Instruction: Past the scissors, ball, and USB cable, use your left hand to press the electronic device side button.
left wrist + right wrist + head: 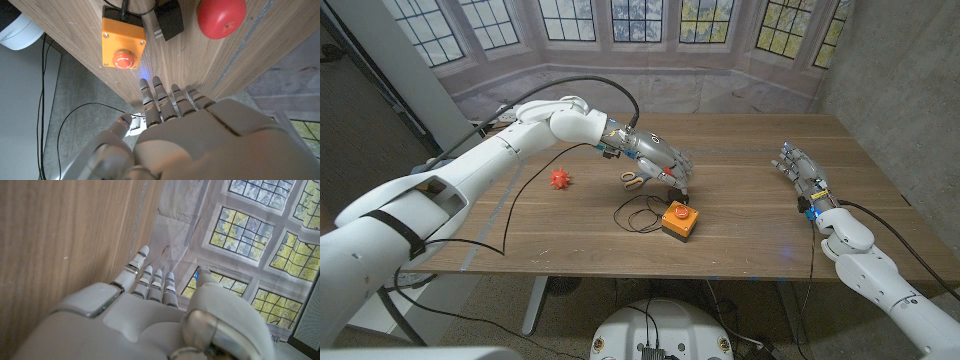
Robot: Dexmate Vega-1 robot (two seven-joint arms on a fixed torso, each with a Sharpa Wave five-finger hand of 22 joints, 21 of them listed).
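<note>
left hand (665, 160): fingers spread, grasping nothing, poised above and just behind the orange button box (679, 220), likely to come down on it | scissors (634, 180) beside it | spiky ball (559, 179) clear | right hand (802, 170): released, parked well apart above worktop (750, 235)

Lighting is soft and even across all three views, no harsh hotspots. The head view is sharp in the middle but bends at the edges — the grey side walls (880, 60) lean inward. The brown wooden bench (740, 215) has a mild sheen, and thin soft shadows sit under the orange box with the red round button (679, 220). In the left wrist view the white plastic left hand (200, 135) is close and slightly soft, with a small blue glow on the wood just past its fingertips. The right wrist view shows bright leaded window panes (260, 235).
</note>
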